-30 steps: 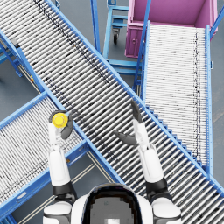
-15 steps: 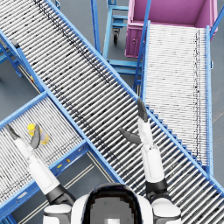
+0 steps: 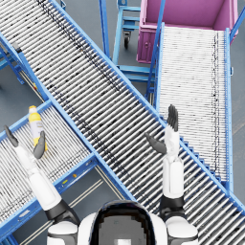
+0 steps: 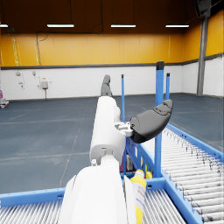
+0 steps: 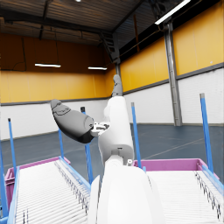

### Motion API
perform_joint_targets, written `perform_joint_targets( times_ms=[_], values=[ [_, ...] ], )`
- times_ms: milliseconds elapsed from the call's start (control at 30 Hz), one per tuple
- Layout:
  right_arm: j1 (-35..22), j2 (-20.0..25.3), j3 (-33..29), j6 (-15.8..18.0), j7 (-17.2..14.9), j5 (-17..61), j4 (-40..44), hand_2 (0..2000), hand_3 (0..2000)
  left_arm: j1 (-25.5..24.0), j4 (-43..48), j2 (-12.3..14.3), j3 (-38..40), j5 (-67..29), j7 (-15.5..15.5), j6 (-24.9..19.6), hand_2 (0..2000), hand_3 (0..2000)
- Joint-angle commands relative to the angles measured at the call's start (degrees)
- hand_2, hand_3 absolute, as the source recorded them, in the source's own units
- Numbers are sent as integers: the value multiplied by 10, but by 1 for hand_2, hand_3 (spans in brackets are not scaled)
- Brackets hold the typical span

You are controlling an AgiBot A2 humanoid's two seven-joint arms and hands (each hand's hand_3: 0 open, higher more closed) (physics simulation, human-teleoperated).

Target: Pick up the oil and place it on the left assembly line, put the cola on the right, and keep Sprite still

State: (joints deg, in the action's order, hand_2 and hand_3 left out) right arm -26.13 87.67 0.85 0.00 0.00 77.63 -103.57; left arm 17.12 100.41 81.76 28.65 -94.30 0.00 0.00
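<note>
One oil bottle (image 3: 35, 123) is showing: pale, with a yellow cap and yellow lower end. It is lying on its side on the rollers of the left assembly line (image 3: 67, 143), near that line's blue edge rail, cap pointing away from the robot. In the left wrist view the same bottle (image 4: 139, 194) is lying just beside the white forearm, on the rollers.

Three roller lines are running through the head view: the left one, a long central conveyor (image 3: 95, 95) crossing diagonally, and a right assembly line (image 3: 191, 86) ending at one pink crate (image 3: 186, 12).

Two hands are showing, and both are spreading wide and holding nothing. The left hand (image 3: 24, 149) is hanging over the left line, fingers stretching away and thumb (image 3: 39, 145) standing out beside the bottle's yellow end; from above the thumb is overlapping the bottle, while the left wrist view is showing that hand (image 4: 127, 127) raised above it with a gap between.

The right hand (image 3: 167, 136) is hovering over the far edge of the central conveyor, fingers straight, thumb splaying out, touching nothing; the right wrist view is showing it (image 5: 98, 124) the same way.
</note>
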Motion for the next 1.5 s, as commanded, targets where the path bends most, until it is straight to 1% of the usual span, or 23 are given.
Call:
perform_joint_targets(
  times_ms=[33,67,100,133,167,233,367,467,500,533,567,633,900,1367,1400,1500],
  values=[
    [-19,-2,-45,0,0,0,9,0,0,23,8,-15,-61,0,0,0,0,0],
    [-16,-2,-51,0,0,0,11,0,0,29,9,-18,-75,0,0,0,0,0],
    [-6,-1,-29,0,0,0,7,0,0,32,9,-20,-86,0,0,0,0,0],
    [-18,-3,-62,0,0,0,8,0,0,39,11,-23,-102,0,0,0,0,0],
    [-20,-3,-69,0,0,0,9,0,0,43,12,-23,-122,0,0,0,0,0],
    [-18,-3,-80,0,0,0,8,0,0,59,9,-36,-162,0,0,0,0,0],
    [-24,-7,-105,0,0,0,6,0,0,94,-2,-35,-213,0,0,0,0,0],
    [-24,-8,-114,0,0,0,6,0,0,110,-10,-32,-242,0,0,0,0,0],
    [-17,-6,-104,0,0,0,9,0,0,112,-8,-31,-248,0,0,0,0,0],
    [-23,-8,-118,0,0,0,4,0,0,110,-4,-31,-251,0,0,0,0,0],
    [-16,-6,-110,0,0,0,7,0,0,95,-6,-30,-232,0,0,0,0,0],
    [-13,-8,-110,1,-1,-3,7,0,0,94,-6,-30,-239,4,1,1,0,0],
    [19,-55,-51,16,-16,-56,8,0,0,62,2,-55,-280,101,16,16,0,0],
    [80,-159,75,49,-49,-174,7,0,0,8,20,-112,-377,315,49,49,0,0],
    [88,-173,92,53,-54,-189,7,0,0,1,23,-120,-390,344,54,54,0,0],
    [93,-181,102,56,-56,-198,7,0,0,-3,24,-124,-398,361,56,56,0,0]
  ],
)
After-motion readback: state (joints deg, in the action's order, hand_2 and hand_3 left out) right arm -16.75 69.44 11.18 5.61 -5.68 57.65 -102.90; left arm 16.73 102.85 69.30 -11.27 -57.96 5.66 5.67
